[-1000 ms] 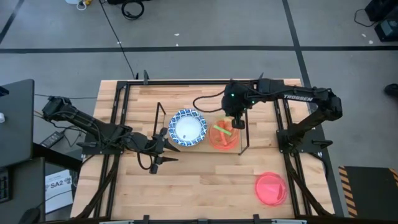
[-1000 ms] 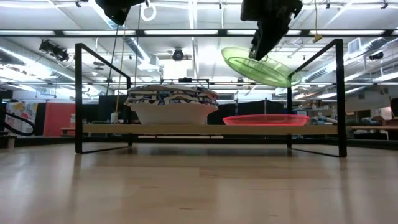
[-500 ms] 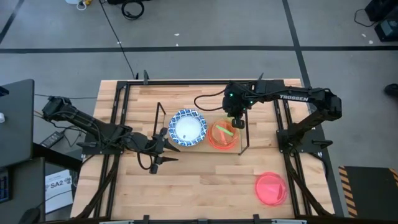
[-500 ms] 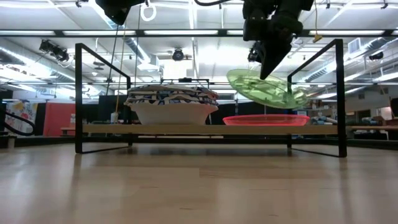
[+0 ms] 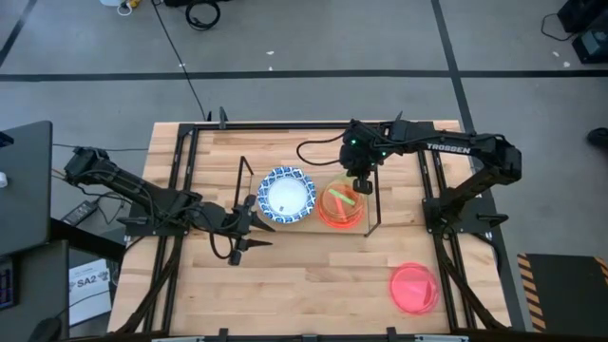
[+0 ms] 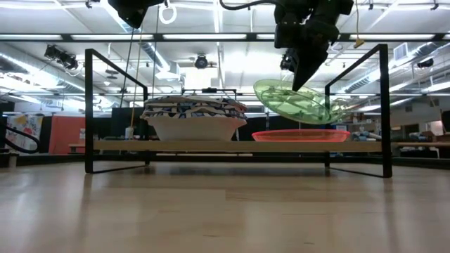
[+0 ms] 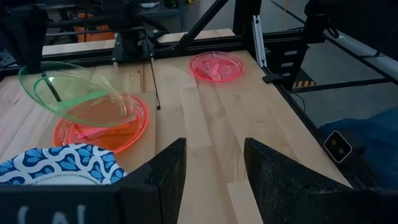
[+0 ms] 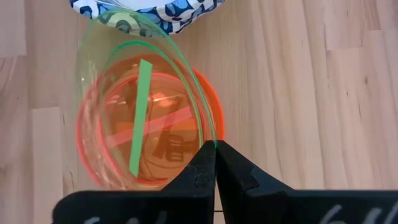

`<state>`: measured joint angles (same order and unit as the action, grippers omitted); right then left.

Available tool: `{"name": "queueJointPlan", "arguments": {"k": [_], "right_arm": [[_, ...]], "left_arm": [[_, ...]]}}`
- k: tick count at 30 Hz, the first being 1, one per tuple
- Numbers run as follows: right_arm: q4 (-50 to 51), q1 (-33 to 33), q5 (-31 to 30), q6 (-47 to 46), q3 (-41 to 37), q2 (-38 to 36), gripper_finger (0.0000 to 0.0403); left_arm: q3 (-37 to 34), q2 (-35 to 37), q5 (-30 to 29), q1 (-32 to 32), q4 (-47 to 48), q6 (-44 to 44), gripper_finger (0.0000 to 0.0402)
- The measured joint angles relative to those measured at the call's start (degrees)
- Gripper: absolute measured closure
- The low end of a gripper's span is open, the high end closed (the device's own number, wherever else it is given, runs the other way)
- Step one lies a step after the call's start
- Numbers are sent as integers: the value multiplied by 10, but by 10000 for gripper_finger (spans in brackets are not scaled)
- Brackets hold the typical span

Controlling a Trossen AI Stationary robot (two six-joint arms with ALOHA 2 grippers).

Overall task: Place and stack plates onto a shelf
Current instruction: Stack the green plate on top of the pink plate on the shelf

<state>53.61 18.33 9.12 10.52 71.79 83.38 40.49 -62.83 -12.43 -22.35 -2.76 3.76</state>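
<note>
Two arms show from above: the right claw (image 5: pixel 362 182) pinches the rim of a translucent green plate (image 5: pixel 343 200), tilted over an orange plate (image 5: pixel 334 215) on the light-wood shelf (image 5: pixel 255 183); the left claw (image 5: pixel 258 228) waits spread apart beside the blue-patterned plates (image 5: pixel 286 194). Table level: the green plate (image 6: pixel 297 100) hangs slanted above the orange one, clear of it. From the left wrist, a pink plate (image 7: pixel 216 65) lies apart on the plank table (image 7: pixel 261 124).
</note>
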Motion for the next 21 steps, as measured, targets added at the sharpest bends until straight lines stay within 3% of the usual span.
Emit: {"name": "queueJointPlan", "arguments": {"k": [12, 21], "right_arm": [[1, 0, 15, 1, -1, 74, 391], [0, 3, 11, 0, -1, 76, 388]], "left_arm": [[0, 0, 0, 0, 0, 0, 233], [0, 0, 0, 0, 0, 0, 233]]}}
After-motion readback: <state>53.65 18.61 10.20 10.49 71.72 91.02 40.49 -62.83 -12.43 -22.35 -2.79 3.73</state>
